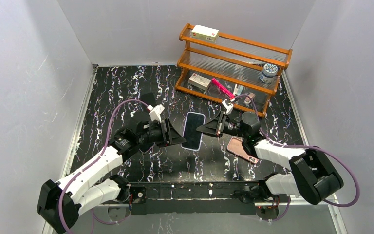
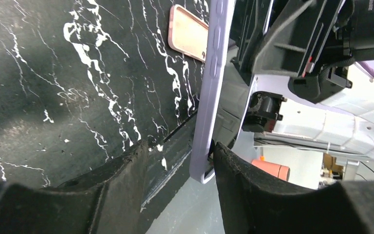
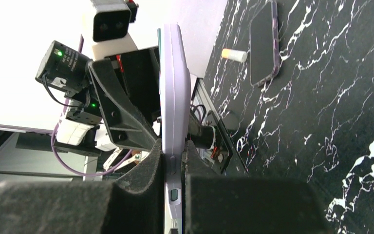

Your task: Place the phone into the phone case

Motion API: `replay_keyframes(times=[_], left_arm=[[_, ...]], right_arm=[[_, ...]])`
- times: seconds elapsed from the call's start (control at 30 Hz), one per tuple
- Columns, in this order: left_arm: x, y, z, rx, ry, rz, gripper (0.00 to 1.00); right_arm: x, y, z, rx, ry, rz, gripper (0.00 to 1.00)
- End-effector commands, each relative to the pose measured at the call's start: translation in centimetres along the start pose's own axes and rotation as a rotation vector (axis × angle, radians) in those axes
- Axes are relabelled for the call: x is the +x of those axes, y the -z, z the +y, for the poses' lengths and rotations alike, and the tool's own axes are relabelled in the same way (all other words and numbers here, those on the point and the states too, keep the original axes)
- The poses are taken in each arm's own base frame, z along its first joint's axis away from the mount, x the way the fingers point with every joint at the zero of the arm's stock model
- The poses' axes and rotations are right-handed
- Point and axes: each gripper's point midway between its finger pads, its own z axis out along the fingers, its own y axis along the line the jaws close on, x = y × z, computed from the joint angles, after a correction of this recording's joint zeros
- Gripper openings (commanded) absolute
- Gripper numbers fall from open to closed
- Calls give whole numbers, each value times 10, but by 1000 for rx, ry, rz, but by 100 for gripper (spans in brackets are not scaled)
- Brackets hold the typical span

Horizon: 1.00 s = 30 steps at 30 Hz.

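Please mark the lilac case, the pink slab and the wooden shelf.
lilac case [image 3: 174, 87]: right wrist view, its side edge.
pink slab [image 1: 239, 147]: top view, its middle.
wooden shelf [image 1: 224, 62]: top view, bare middle tier.

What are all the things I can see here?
case: 1, lavender with dark front, held up between the grippers
pink phone: 1, pink, flat on table, right side
dark phone: 1, black, flat on table
tube: 1, white with orange tip, beside dark phone
rack: 1, orange wood, back right
boxes: 2, pale, on rack
jar: 1, blue-white lid, rack's right end
stick: 1, bright pink, low in rack
table: 1, black with white veins
left gripper: 1, black, open beside case
right gripper: 1, black, shut on case
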Motion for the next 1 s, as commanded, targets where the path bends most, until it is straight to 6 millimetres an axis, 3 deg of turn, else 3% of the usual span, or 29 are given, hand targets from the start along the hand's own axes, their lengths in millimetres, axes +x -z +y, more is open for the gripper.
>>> replay_keyframes(times=[0.0, 0.23, 0.4, 0.63, 0.8, 0.97], left_arm=[[-14, -3, 4, -41, -30, -49, 51], [-40, -15, -5, -33, -45, -111, 57], [-65, -10, -11, -61, -68, -212, 57], [-73, -20, -21, -12, -88, -214, 54], [-70, -26, -22, 14, -96, -191, 40], [-70, -24, -12, -47, -134, -187, 5]], right_arm=[[8, 2, 17, -87, 53, 58, 1], [23, 6, 14, -97, 68, 149, 1], [32, 11, 18, -118, 108, 192, 1], [39, 12, 23, -136, 132, 241, 1], [38, 10, 23, -133, 136, 240, 1], [36, 8, 17, -114, 124, 226, 1]])
